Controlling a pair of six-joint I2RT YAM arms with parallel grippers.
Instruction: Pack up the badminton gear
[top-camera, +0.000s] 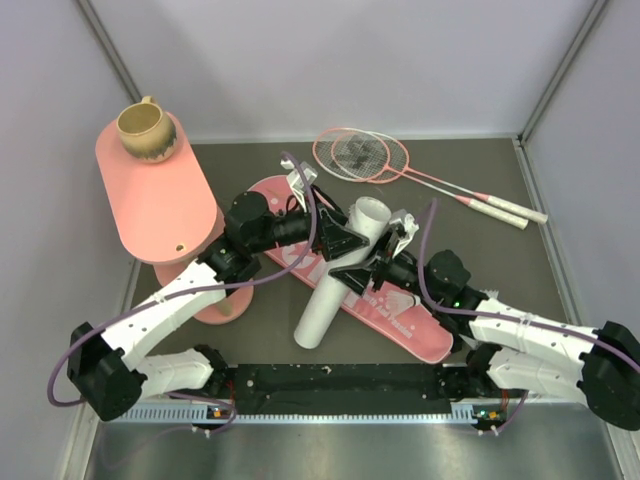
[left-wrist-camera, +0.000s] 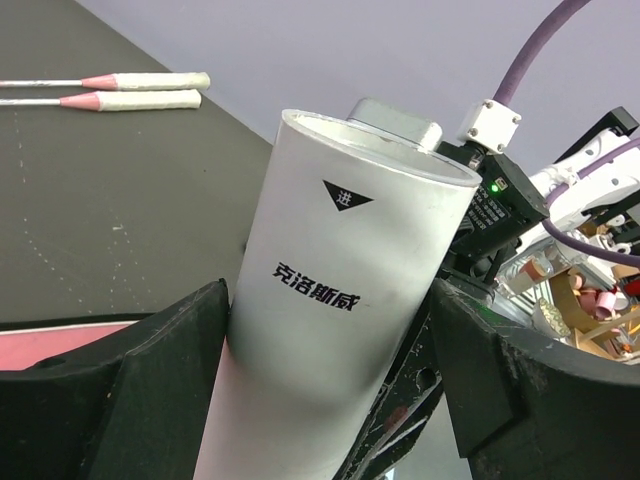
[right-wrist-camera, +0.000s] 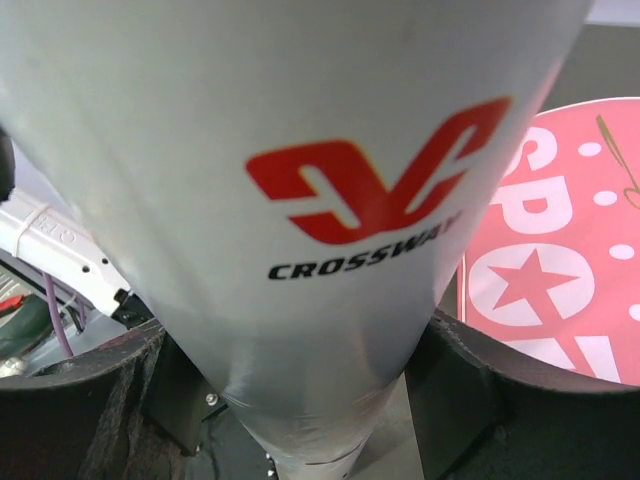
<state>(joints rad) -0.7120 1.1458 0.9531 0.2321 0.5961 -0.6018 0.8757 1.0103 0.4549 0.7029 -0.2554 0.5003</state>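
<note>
Pressed close to both wrist lenses is the long white tube (right-wrist-camera: 300, 150), matte-walled and printed with a red logo. It is not packed, so I judge the task to be at an early stage.

The right gripper (right-wrist-camera: 290, 345) is clamped on the tube's middle, with its black fingers (right-wrist-camera: 80, 400) tight against both walls. The left gripper (left-wrist-camera: 330, 300) straddles the tube nearer its open mouth, jaws wide. Each finger sits right at the wall, but I cannot tell whether it is squeezing or merely flanking.

The tube leans steeply, its mouth raised and its foot low beside the long pink racket-shaped bag (top-camera: 405, 320) lettered "SPORT". That bag lies flat on the dark tabletop (top-camera: 520, 300) beneath both arms. Whether it is unzipped is not visible.

Well apart at the far side, the two thin pink-framed rackets (top-camera: 360, 155) lie overlapped and outside the bag. I can make out no shuttlecocks, and the tube's inside is not shown.

To the left, the pink oval tiered table (top-camera: 160, 200) carries the tan ceramic mug (top-camera: 145, 130).

Left to do, in my view: stow the tube and rackets in the bag.
</note>
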